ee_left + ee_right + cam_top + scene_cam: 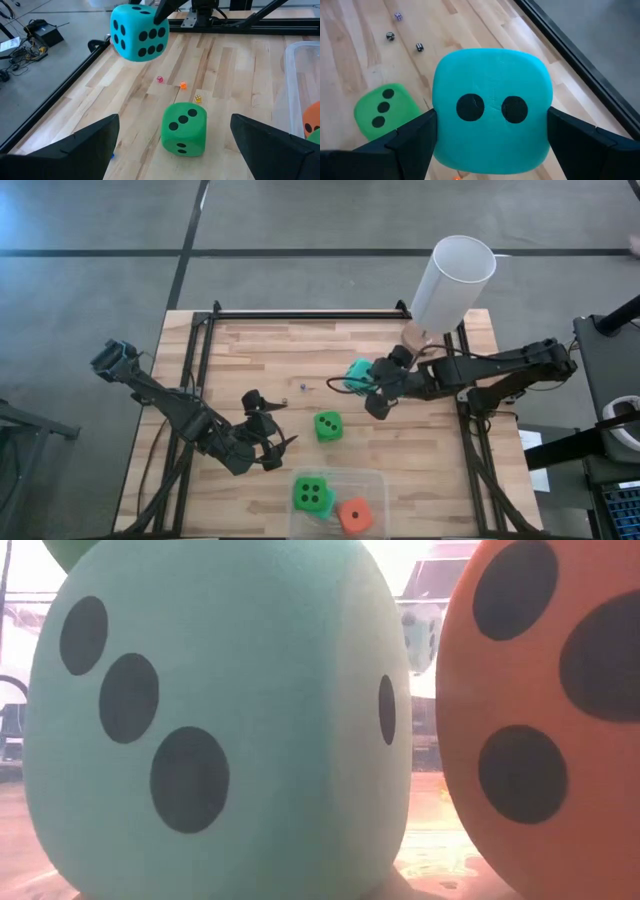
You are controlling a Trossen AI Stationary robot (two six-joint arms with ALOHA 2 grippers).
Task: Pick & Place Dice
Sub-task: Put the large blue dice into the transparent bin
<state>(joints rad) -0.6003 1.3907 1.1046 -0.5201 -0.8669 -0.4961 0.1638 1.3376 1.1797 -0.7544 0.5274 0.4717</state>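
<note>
Orange-red die (545, 720) cut by frame edge; tiny dice (183, 85) pips unreadable.

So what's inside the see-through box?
The clear box holds a green die and an orange-red die. A teal die shows in the low view, mostly hidden under the green one from above.

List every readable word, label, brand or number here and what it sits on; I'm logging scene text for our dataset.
No words, labels, brands or digits can be read in any view.
The only marks are black pips: the teal die held by the right hand shows two toward its wrist camera.
The green die on the table shows three on top.
The tiny dice are too small to read.
</note>
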